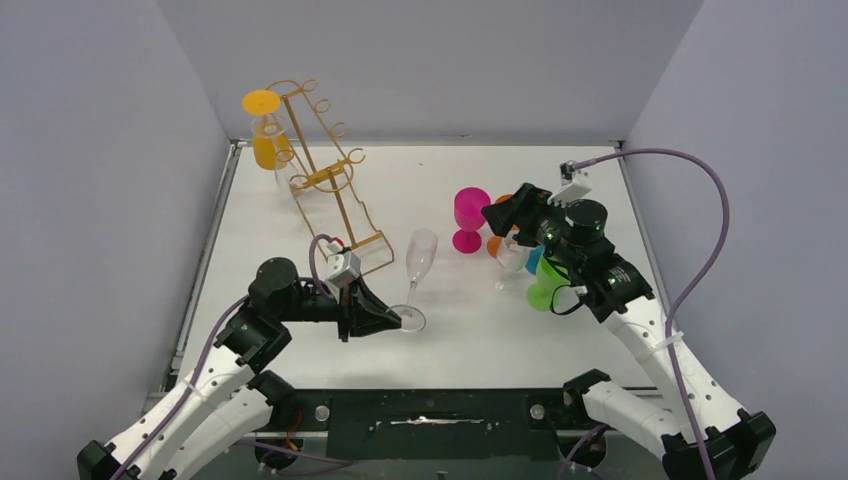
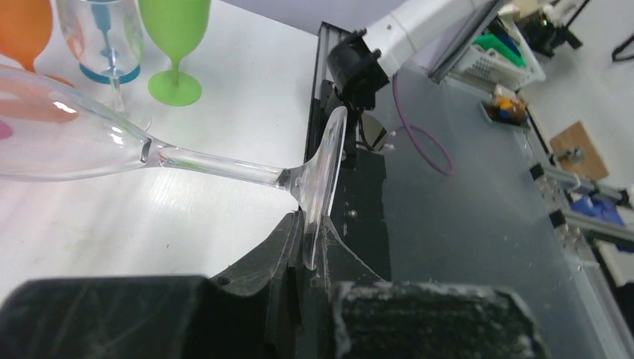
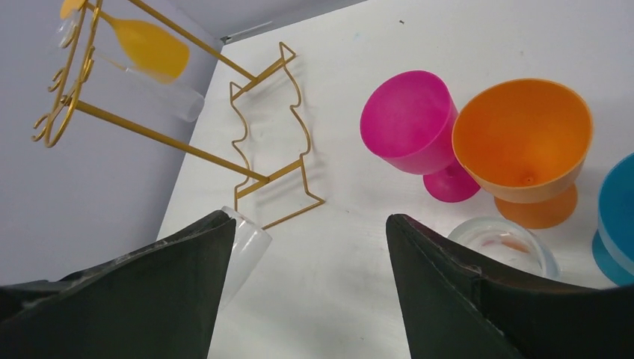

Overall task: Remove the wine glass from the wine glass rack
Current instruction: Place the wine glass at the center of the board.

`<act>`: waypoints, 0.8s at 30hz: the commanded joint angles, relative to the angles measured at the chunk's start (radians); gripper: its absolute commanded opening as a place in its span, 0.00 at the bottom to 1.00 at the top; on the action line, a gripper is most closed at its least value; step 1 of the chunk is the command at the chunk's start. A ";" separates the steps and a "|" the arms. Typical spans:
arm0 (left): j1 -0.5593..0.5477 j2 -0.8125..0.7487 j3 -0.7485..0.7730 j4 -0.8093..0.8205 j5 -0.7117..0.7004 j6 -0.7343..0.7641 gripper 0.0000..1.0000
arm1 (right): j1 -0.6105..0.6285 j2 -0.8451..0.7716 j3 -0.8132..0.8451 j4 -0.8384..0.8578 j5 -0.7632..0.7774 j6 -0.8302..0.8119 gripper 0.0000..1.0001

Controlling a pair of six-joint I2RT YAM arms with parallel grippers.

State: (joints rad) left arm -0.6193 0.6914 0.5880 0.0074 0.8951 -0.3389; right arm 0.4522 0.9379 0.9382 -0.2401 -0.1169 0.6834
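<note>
So, a flat matte white worktop [image 1: 480,335] is seen boxed in by plain grey walls. Towards the back left, a tall rack of thin gold wire [image 1: 320,181] is stood on its rectangular wire base, leaning a bit, with curly loop hooks along the arms. A translucent yellow plastic wine glass [image 1: 266,151] is hung upside down from the top hooks by its round foot, and a clear one is hung right beside it.

The left pincer [image 1: 400,321] is pressed together on the thin disc foot of a clear, slim, flute-shaped wine glass [image 1: 421,255]. That glass is off the rack, tilted, just beside the rack's base; the foot is held clear of the worktop. The right pincer [image 3: 310,280] is spread wide with nothing gripped, its black wedge-shaped fingers [image 3: 456,292] held above a cluster of cups.

In that cluster, a glossy magenta goblet [image 3: 410,123] and a wide orange bowl-shaped goblet [image 3: 523,142] are stood touching, a blue one [image 3: 617,217] is cut off at the edge, a lime green stemmed glass [image 2: 176,30] is stood near, and a small clear glass [image 3: 501,243] is seen by its rim.
</note>
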 commanded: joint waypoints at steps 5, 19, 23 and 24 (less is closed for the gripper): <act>-0.001 -0.077 -0.063 0.042 0.210 0.370 0.00 | -0.246 0.064 0.104 -0.097 -0.502 -0.009 0.77; 0.010 -0.030 -0.047 0.016 0.237 0.505 0.00 | -0.249 0.185 0.082 0.089 -0.863 0.054 0.76; 0.010 -0.040 -0.068 0.069 0.255 0.464 0.00 | -0.225 0.233 0.103 0.082 -0.899 0.051 0.75; 0.010 -0.044 -0.077 0.096 0.257 0.447 0.00 | -0.211 0.257 0.116 0.063 -0.912 0.044 0.75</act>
State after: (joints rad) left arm -0.6128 0.6697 0.5026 -0.0063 1.0847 0.1154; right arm 0.2092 1.1389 1.0004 -0.2169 -0.9516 0.7238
